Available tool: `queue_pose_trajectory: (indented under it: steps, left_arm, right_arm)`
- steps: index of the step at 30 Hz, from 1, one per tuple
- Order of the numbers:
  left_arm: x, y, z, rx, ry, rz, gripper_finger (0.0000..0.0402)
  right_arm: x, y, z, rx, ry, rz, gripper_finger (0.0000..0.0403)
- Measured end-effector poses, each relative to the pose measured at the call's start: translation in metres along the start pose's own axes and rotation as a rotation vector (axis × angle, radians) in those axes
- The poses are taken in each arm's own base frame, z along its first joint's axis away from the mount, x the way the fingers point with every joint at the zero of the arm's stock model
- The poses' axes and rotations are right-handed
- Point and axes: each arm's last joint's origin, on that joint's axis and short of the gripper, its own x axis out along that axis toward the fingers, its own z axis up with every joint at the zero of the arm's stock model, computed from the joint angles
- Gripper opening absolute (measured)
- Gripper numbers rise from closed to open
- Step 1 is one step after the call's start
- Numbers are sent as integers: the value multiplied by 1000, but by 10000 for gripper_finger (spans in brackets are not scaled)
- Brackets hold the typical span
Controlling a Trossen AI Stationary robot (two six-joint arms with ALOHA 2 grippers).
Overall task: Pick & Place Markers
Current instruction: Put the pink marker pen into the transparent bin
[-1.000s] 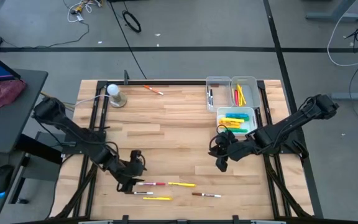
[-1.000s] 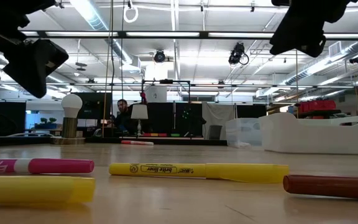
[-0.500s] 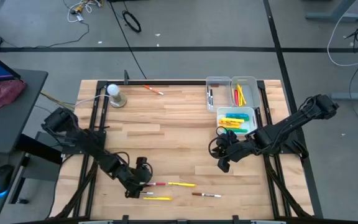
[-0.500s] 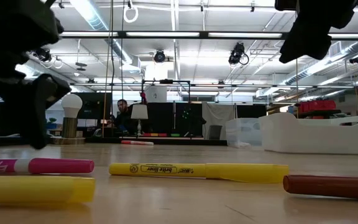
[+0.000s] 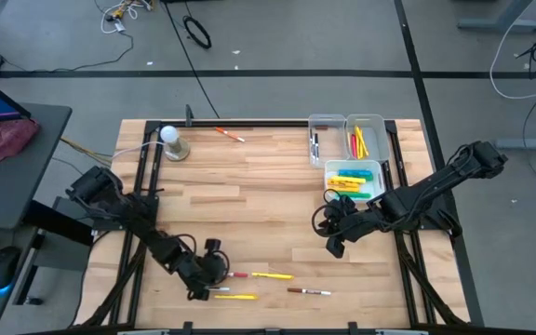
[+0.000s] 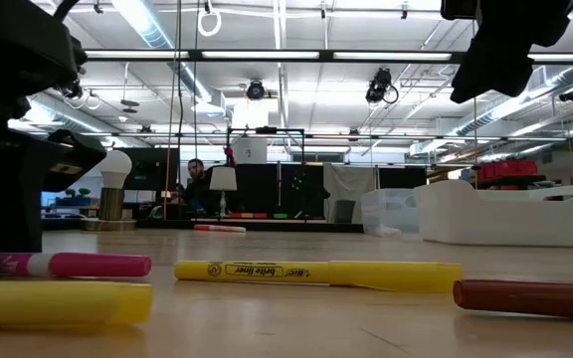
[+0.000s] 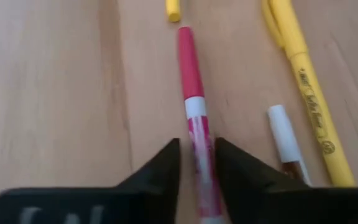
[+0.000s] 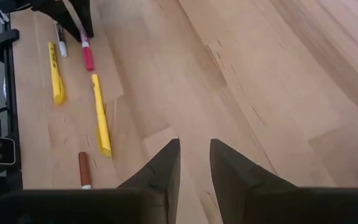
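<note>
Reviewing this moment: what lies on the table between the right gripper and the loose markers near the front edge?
Bare wood only. The high view shows nothing between the right gripper and the nearest brown-capped marker.

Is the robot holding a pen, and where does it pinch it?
Yes. The left gripper pinches the pink-capped white marker on its white barrel end. The right gripper holds nothing.

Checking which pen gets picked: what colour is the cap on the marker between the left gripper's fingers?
Pink-red, on a white barrel; clearest in the left wrist view: marker, left gripper.
</note>
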Motion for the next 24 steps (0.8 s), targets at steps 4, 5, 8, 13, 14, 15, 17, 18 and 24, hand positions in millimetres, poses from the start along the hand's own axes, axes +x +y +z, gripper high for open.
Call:
queue_pose_trajectory:
  steps: [4,5,8,13,14,15,17,18,24]
  left_arm:
    - [1,4,-1,-78,29,14,31]
    - [0,5,0,-108,34,7,31]
    - [-2,9,5,-214,32,-2,31]
    - [-19,32,21,-358,21,99,31]
    - [-27,38,29,-402,-6,129,31]
    - [-36,46,37,-443,-37,161,31]
    - [-52,61,50,-495,-100,210,31]
    - [-59,70,55,-513,-135,227,31]
    - [-107,111,100,-623,-553,241,31]
  right_arm:
    - [-2,0,1,18,-5,4,87]
    - [-3,-1,1,27,-11,9,87]
    - [-9,-2,4,64,-32,29,87]
    - [-23,-3,15,128,-120,108,87]
    - [-26,-3,18,140,-146,128,87]
    - [-29,-4,22,155,-175,147,87]
    - [-33,-6,29,178,-222,172,87]
    - [-34,-7,33,185,-247,180,87]
    - [-28,-15,55,247,-366,184,90]
